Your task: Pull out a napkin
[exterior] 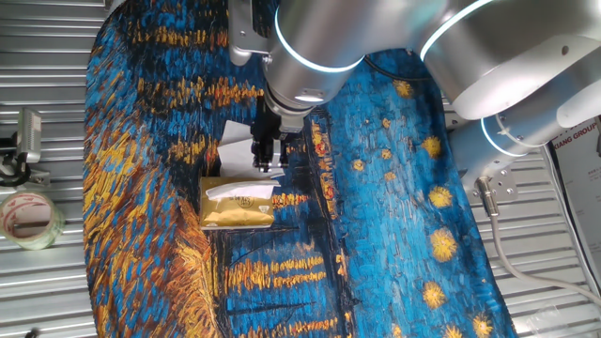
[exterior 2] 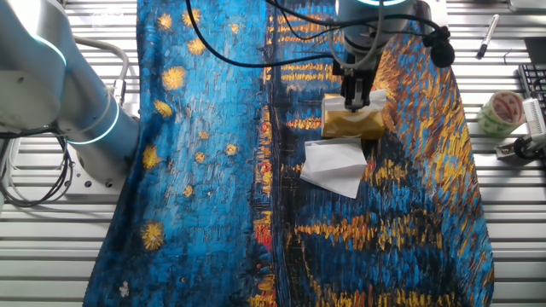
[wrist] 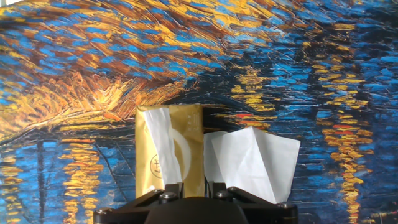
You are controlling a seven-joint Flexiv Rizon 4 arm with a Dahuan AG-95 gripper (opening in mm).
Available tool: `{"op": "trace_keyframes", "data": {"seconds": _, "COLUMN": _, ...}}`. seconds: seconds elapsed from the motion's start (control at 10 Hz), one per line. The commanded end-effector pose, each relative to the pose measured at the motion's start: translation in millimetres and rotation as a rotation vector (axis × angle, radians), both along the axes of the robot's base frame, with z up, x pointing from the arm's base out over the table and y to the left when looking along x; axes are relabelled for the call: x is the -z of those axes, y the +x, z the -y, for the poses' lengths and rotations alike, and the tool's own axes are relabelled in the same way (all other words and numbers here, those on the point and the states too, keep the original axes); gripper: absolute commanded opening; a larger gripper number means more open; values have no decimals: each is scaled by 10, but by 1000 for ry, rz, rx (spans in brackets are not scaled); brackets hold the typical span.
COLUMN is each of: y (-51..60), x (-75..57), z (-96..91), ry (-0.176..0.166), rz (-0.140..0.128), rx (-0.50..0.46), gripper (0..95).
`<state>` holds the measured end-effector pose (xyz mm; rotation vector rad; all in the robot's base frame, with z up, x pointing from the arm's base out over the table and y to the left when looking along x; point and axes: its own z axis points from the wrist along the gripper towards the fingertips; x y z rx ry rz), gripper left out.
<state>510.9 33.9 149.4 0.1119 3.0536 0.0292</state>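
Observation:
The gold tissue pack [exterior: 235,212] lies on the painted cloth; it also shows in the other fixed view [exterior 2: 350,126] and the hand view [wrist: 189,134]. A narrow white tissue strip [wrist: 164,146] comes out of its slot and lies along its top. The napkin [wrist: 258,163], white, creased and loosely folded, lies on the cloth right beside the pack, seen too in both fixed views [exterior 2: 334,167] [exterior: 235,143]. My gripper [exterior: 268,167] hangs well above the pack's edge nearest the napkin [exterior 2: 356,104]. Its jaws stand apart with nothing between them; the pack shows through the gap [wrist: 189,190].
A starry-night patterned cloth [exterior: 394,188] covers the table. A tape roll [exterior: 28,218] [exterior 2: 502,111] and a grey clamp [exterior: 28,136] sit off the cloth on the slatted top. A pen [exterior 2: 486,36] lies at the far edge. The arm's base [exterior 2: 77,119] stands beside the cloth.

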Motion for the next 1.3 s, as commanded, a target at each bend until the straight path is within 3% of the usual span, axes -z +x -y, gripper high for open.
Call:
{"op": "trace_keyframes", "data": {"seconds": 0.1, "y": -5, "x": -3, "z": -29, "ry": -4, "rz": 0, "rx": 4, "gripper": 190}}
{"op": "trace_keyframes", "data": {"seconds": 1.3, "y": 41, "x": -17, "z": -57, "ry": 10, "rz": -16, "rx": 0, "gripper": 190}}
